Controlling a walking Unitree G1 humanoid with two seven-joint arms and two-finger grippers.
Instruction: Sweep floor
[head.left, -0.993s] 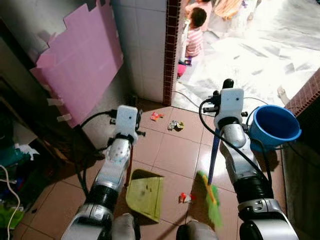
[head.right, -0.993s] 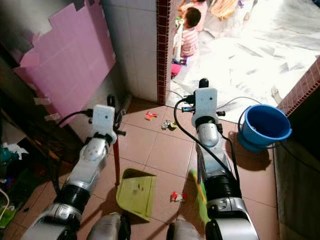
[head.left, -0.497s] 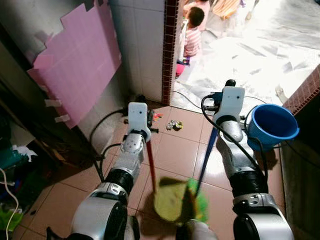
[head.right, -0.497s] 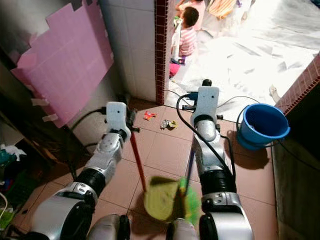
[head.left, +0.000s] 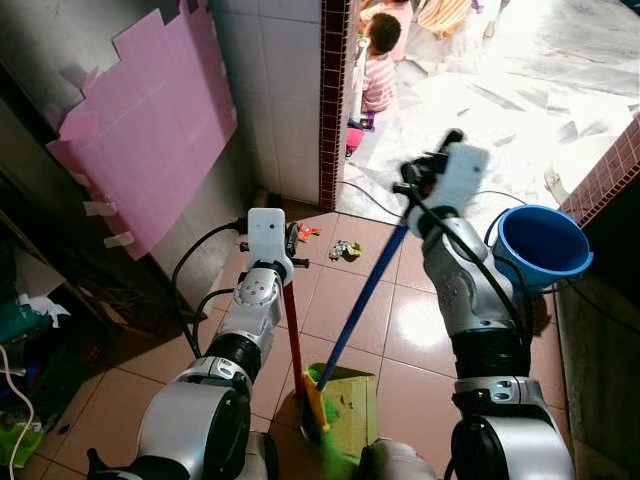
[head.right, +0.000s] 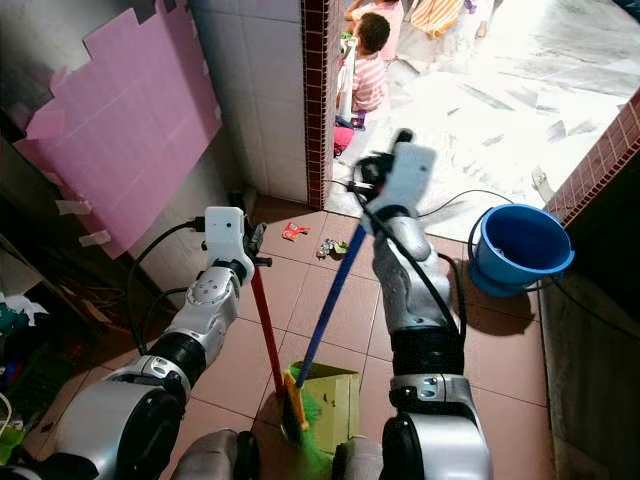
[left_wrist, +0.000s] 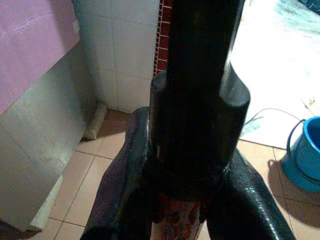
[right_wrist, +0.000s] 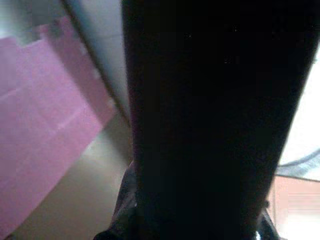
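Observation:
My left gripper (head.left: 288, 243) is shut on the red handle (head.left: 293, 335) of a green dustpan (head.left: 358, 405), which rests on the brown tiles by my feet. In the left wrist view the black fingers (left_wrist: 125, 195) clamp that red handle (left_wrist: 181, 221). My right gripper (head.left: 418, 186) is shut on a blue broom handle (head.left: 366, 293) that slants down to the left. The broom's green bristles (head.left: 328, 442) sit at the dustpan's left edge. Two scraps of litter (head.left: 347, 249) lie on the tiles ahead near the doorway.
A blue bucket (head.left: 541, 246) stands at the right by a brick wall. A pink board (head.left: 140, 130) leans on the left wall. A small person (head.left: 378, 62) sits beyond the doorway on bright ground. Cables (head.left: 372, 200) cross the threshold. Clutter (head.left: 25, 330) lies at far left.
The right arm tilted the broom, and its bristles swept left onto the dustpan. The dustpan shifted right under them. The red scrap between them is no longer seen.

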